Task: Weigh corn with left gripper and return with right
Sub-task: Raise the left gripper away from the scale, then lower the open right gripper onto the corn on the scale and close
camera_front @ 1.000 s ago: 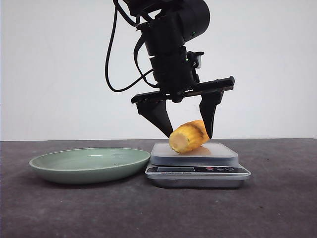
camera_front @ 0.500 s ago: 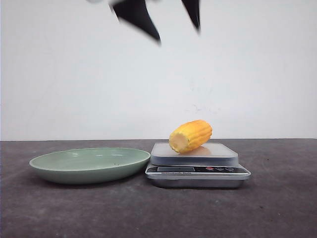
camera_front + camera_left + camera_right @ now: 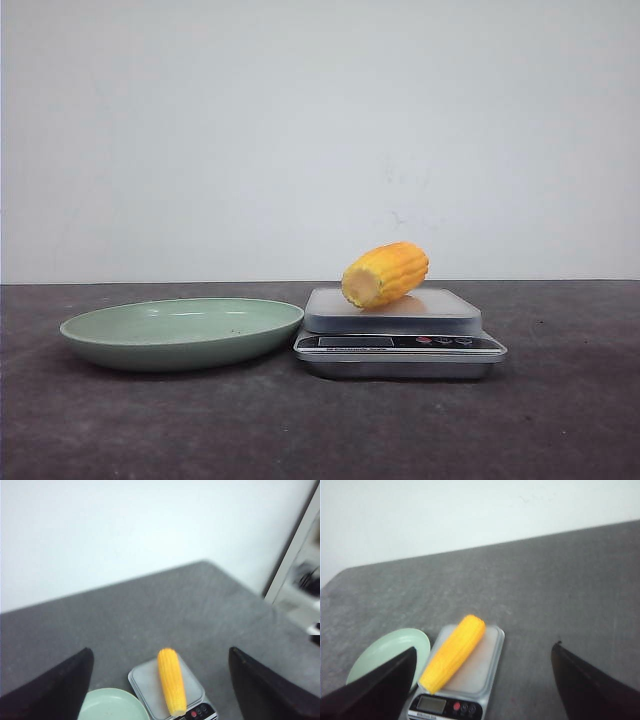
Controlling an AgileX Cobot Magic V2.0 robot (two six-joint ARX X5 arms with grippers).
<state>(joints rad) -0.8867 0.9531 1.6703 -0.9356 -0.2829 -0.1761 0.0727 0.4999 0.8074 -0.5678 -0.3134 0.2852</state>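
Observation:
The corn (image 3: 385,274) lies on its side on the platform of a small silver kitchen scale (image 3: 400,342), its paler cut end towards the front. No gripper touches it. Neither gripper shows in the front view. In the left wrist view the corn (image 3: 171,680) and the scale (image 3: 145,680) are far below my left gripper (image 3: 160,650), whose dark fingers stand wide apart and empty. In the right wrist view the corn (image 3: 454,652) lies on the scale (image 3: 482,675), well below my right gripper (image 3: 484,647), which is also wide open and empty.
A shallow pale-green plate (image 3: 180,335) sits on the dark grey table just left of the scale, almost touching it. It also shows in the left wrist view (image 3: 110,707) and the right wrist view (image 3: 385,652). A plain white wall stands behind.
The left gripper, open around the corn a second ago, has risen up and out of the front view. The corn stays on the scale.

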